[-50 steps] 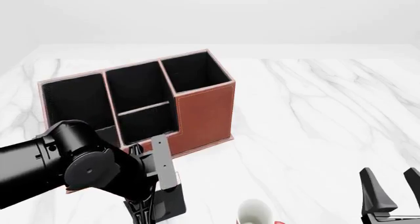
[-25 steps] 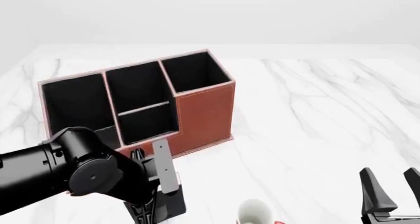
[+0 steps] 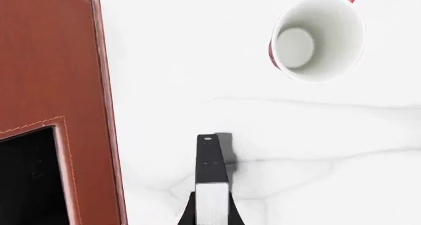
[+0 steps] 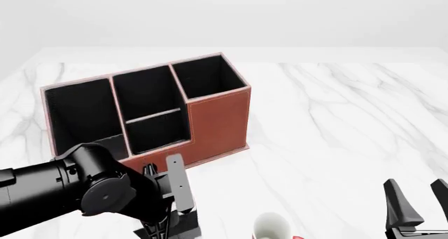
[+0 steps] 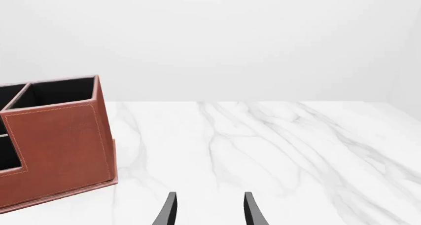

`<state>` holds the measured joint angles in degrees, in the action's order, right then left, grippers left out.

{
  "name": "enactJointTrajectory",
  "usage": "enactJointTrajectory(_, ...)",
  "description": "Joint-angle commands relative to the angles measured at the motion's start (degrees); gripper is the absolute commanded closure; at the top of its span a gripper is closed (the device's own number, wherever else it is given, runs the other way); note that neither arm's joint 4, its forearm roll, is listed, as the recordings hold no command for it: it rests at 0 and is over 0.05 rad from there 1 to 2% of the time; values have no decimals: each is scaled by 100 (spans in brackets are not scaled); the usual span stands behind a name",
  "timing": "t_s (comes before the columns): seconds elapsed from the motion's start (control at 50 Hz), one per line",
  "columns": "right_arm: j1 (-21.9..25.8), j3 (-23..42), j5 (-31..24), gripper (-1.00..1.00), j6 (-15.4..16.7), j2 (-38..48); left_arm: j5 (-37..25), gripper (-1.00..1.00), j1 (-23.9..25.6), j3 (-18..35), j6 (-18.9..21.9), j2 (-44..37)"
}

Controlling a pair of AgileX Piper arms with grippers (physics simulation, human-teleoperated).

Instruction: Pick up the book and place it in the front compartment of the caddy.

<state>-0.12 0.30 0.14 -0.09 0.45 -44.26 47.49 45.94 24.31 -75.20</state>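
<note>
Left arm (image 4: 63, 192): glossy black, made of rounded cylindrical segments, with a round cap on the joint housing facing the front camera.
Wrist plate (image 4: 176, 182): flat grey rectangular bracket on the left arm, with a small round mark near its upper end.
Left end effector (image 3: 212, 195): black slim fingers; in the left wrist view one finger shows as a narrow black bar with a small round screw hole at its tip and two tiny marks below it.
Right end effector (image 4: 418, 207): two black, tapering, blade-like fingers rising from a dark base with a thin horizontal edge.
Right fingers (image 5: 169, 210): matte black, curved, pointed.
</note>
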Motion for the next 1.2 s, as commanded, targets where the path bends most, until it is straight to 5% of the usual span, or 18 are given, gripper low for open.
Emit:
enactJointTrajectory(0.02, 6, -5, -2, -100, 3, -7, 22, 100, 0, -27, 188, 40)
enactJointTrajectory(0.36, 6, -5, -2, -100, 4, -8, -398, 100, -281, 392, 930, -59)
enactJointTrajectory(1.2, 6, -5, -3, -100, 4, -6, -1598, 100, -1585, 2579, 2134, -628)
